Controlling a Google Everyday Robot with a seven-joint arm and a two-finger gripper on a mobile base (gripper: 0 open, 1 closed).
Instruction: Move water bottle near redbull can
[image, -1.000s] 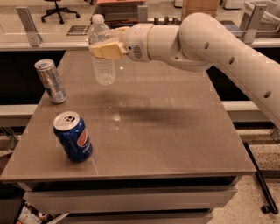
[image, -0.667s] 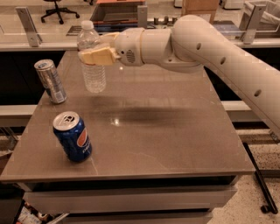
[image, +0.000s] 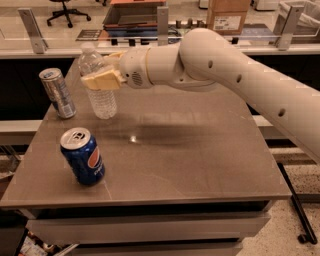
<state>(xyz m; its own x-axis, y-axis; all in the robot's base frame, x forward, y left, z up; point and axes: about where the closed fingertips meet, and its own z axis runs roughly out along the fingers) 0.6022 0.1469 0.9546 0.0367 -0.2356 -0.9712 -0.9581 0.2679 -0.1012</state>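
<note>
One bottle nearly delivered, carried down and left toward the can.

Compared with a second ago, the clear ribbed plastic water bottle with a white cap (image: 104, 102) has travelled left across the grey-brown surface (image: 200, 150) and dropped lower. It is now upright just beside the slim silver-grey redbull can (image: 58, 92), with a narrow gap between them. The gripper (image: 98, 71) at the end of the white arm sits over the surface's far-left part, and its tan fingers (image: 102, 81) pinch the bottle around its upper body. The bottle's base looks level with the surface, though I cannot tell whether it is resting on it. The wider blue Pepsi can (image: 83, 157) stands nearer the front edge, apart from both. By my judgement the approach is essentially complete; what remains is setting the bottle down and letting go without tipping it into the can.
</note>
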